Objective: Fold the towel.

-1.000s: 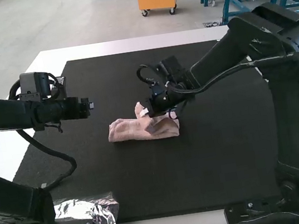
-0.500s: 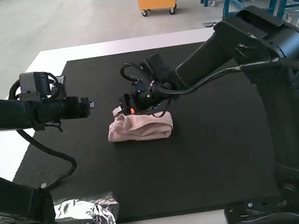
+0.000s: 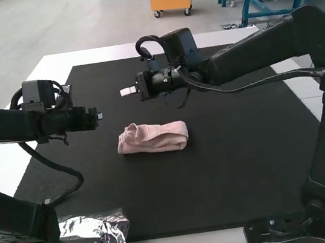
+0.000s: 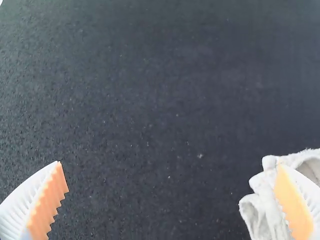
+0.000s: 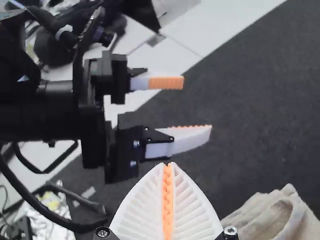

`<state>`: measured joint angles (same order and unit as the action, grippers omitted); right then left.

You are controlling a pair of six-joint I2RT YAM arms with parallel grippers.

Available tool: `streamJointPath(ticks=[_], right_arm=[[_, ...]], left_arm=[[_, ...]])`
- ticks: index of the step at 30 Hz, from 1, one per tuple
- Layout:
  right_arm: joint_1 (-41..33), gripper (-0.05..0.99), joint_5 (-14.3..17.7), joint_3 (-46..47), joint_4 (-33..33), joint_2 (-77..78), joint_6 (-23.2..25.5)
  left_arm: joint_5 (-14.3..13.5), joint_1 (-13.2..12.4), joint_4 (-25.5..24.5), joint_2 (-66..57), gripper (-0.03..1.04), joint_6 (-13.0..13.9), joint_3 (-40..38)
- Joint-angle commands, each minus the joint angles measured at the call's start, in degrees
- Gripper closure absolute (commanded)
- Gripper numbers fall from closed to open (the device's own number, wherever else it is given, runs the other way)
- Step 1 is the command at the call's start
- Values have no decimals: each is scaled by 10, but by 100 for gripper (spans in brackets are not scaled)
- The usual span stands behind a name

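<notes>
1. Table (image 3: 139, 49): white top, edges visible round the mat.
2. Mat (image 3: 236, 165): blk, flat, covers most of the tabletop.
3. R arm (image 3: 256, 55): blk, reaches in over the mat from the right side, cable slung along it.
4. L arm (image 3: 4, 125): blk, extends in from the left side, w/ its own cable looping down.
5. Foil (image 3: 89, 227): shiny, crinkled, beside L arm's base at the near L corner.
6. Towel (image 3: 159, 139): pink, on the mat btwn the two arms, a bit L of ctr. Folded into a narrow, compact bundle, long side running L-R; loose, rounded folds at its L end. Neither gripper is touching it.
7. L gripper (image 3: 99, 115): over the mat's L part. In L wrist view, L gripper (image 4: 169, 164) has jaws wide apart, nothing btwn them; part of the towel shows behind one finger.
8. R gripper (image 3: 124, 92): above the mat, on the far side of the towel. In R wrist view, R gripper (image 5: 169, 164) has jaws closed, orange pads (image 5: 165, 200) meeting, nothing held; towel is off to one side.
</notes>
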<state>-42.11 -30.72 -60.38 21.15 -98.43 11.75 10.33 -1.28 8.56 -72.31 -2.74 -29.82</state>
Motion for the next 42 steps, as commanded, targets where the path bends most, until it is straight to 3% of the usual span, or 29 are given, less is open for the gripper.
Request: streamJointPath(ticks=[1,7,18,30,34,42], right_arm=[[19,96,-9,51,32,-7,5],[28,96,-25,99,117,-44,14],[31,96,-37,91,233,-157,36],[30,96,-64,27,286,-273,42],[30,96,-65,14,324,-308,64],[21,96,-58,-24,326,-369,65]], left_arm=[[2,-5,4,13,4,-7,3],[1,-5,3,18,4,-22,-3],[0,-4,13,18,4,-39,-3],[0,-3,16,19,4,-44,-3],[1,-5,16,18,4,-44,-1],[1,-5,18,18,4,-44,-3]])
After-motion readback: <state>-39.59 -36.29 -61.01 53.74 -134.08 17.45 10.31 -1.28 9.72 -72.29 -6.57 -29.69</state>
